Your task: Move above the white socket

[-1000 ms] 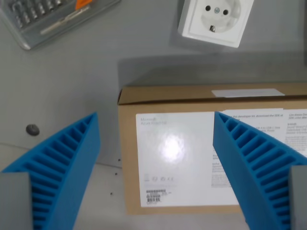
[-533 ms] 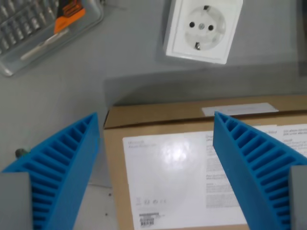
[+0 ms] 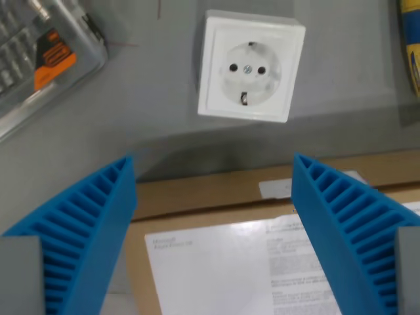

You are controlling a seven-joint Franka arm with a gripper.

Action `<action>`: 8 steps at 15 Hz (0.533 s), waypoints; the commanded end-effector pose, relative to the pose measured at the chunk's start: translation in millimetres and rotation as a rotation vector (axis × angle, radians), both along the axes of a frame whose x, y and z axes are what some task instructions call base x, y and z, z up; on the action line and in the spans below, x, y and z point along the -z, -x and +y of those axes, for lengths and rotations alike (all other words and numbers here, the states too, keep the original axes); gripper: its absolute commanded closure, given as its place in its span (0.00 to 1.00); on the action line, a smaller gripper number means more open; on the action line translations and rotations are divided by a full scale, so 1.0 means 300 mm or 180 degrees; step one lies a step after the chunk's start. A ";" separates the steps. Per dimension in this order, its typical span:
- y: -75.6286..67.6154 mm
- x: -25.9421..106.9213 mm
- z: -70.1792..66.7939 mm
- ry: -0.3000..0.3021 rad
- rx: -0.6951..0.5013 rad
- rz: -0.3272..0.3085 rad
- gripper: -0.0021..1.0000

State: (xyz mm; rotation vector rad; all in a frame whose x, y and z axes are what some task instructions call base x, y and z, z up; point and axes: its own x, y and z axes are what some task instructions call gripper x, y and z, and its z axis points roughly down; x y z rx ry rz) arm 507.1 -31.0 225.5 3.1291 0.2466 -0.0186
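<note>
Camera is advancing: white socket is sliding down toward frame centre, cardboard box is dropping toward the lower edge.

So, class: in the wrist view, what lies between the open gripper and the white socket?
In the wrist view, between the gripper and the white socket lie the top edge of the cardboard box and a bare strip of grey table.

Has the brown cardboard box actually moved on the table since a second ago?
No. The brown cardboard box and white square socket slid down the wrist view together, so the camera moved.
</note>
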 end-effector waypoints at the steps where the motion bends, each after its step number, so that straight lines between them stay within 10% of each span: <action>1: -0.043 0.024 -0.020 0.0021 0.0317 0.0041 0.00; 8: -0.090 0.084 -0.048 -0.0017 0.0393 0.0056 0.00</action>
